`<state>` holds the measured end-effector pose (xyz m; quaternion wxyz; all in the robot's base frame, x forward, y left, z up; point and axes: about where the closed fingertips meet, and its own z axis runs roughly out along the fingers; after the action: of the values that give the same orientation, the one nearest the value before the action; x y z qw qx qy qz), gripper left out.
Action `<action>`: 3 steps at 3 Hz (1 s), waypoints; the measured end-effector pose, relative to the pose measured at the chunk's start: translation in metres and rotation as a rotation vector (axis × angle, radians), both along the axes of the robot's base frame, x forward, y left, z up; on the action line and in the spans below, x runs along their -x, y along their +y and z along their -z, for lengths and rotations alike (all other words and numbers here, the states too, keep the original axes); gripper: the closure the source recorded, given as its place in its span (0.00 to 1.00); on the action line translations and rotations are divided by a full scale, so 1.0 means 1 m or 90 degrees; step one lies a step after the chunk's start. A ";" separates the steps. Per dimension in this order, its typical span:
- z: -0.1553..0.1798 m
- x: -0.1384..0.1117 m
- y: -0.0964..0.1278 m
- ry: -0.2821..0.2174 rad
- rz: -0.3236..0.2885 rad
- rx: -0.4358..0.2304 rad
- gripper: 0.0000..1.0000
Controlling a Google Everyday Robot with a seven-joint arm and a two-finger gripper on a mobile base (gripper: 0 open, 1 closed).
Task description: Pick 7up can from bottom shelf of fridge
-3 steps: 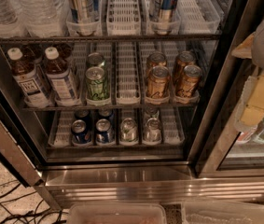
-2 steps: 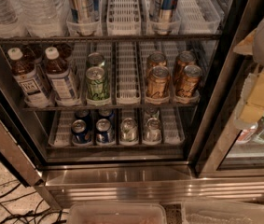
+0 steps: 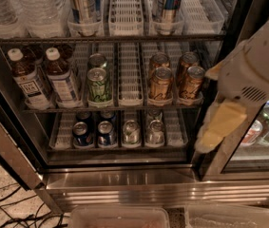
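Note:
The fridge [image 3: 124, 184] stands open in front of me, with a black frame and a steel base panel. On its bottom shelf [image 3: 176, 127] two silvery-grey cans stand side by side in the white lanes. I take the left one as the 7up can [image 3: 131, 132], with a like can [image 3: 155, 132] to its right. Two dark blue cans [image 3: 92, 134] stand to their left. My gripper [image 3: 209, 140] hangs at the right, in front of the fridge's right frame. It is level with the bottom shelf, to the right of the cans and touching none.
The middle rack holds a green-and-white can [image 3: 99, 84], gold cans [image 3: 160, 83] and two tea bottles [image 3: 62, 77]. Water bottles and tall cans fill the top rack. A glass door [image 3: 267, 127] with cans behind it is at the right. Clear bins [image 3: 120, 217] and cables [image 3: 1, 208] lie on the floor.
My arm and gripper have come down and to the left at the right side, from beside the middle rack to level with the bottom shelf. The cans have not moved.

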<state>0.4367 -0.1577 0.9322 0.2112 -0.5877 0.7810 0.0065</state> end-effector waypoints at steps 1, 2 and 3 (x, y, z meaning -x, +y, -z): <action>0.039 0.014 0.034 -0.003 0.004 -0.076 0.00; 0.083 0.036 0.060 -0.012 0.001 -0.152 0.00; 0.125 0.045 0.079 -0.039 0.000 -0.226 0.00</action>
<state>0.3918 -0.0791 0.8072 0.3353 -0.5409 0.7609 0.1265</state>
